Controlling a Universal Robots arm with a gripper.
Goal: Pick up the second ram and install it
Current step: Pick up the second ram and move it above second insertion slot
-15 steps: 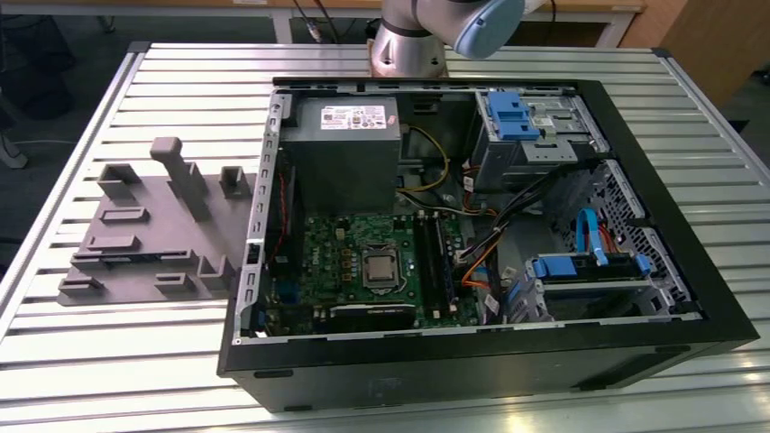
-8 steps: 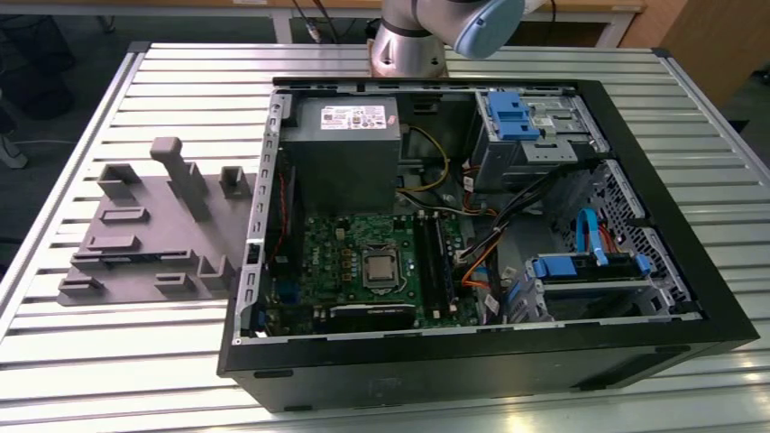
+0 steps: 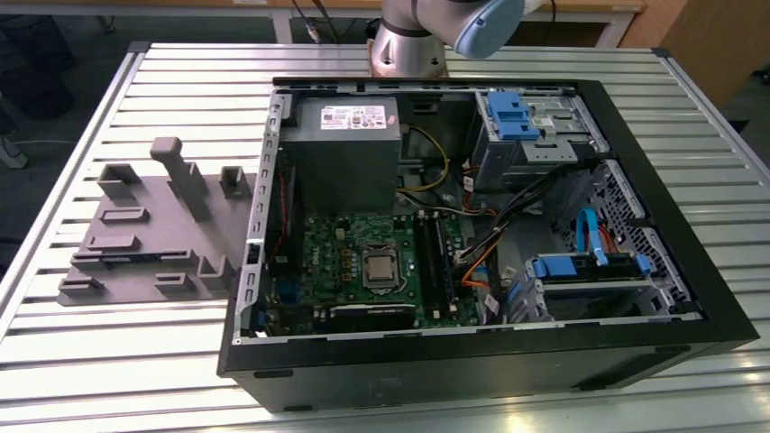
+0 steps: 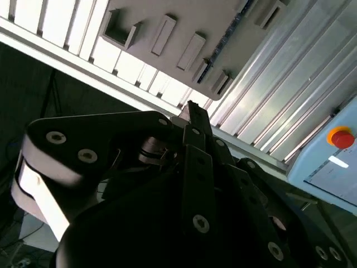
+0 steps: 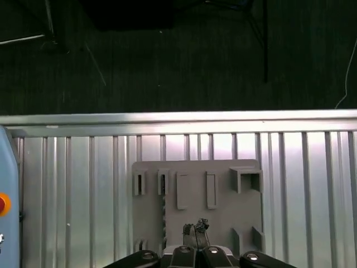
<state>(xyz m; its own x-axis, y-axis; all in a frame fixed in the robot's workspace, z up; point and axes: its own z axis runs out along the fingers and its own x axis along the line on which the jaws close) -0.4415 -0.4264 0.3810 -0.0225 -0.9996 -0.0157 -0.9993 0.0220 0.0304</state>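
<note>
Hovering high over the holder (image 5: pixel 223 215) with my gripper (image 5: pixel 195 229) clenched empty, I should open it and square up along the thin ram (image 5: pixel 163 218) before descending.

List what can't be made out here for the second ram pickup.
- First wrist view: second ram is an edge-on dark strip in the grey holder; chips too small to tell.
- Same view: gripper cut off by the picture edge; its height above the holder unclear.
- Exterior view: memory slots too small to tell whether a stick is seated; arm cut off by the upper edge.
</note>
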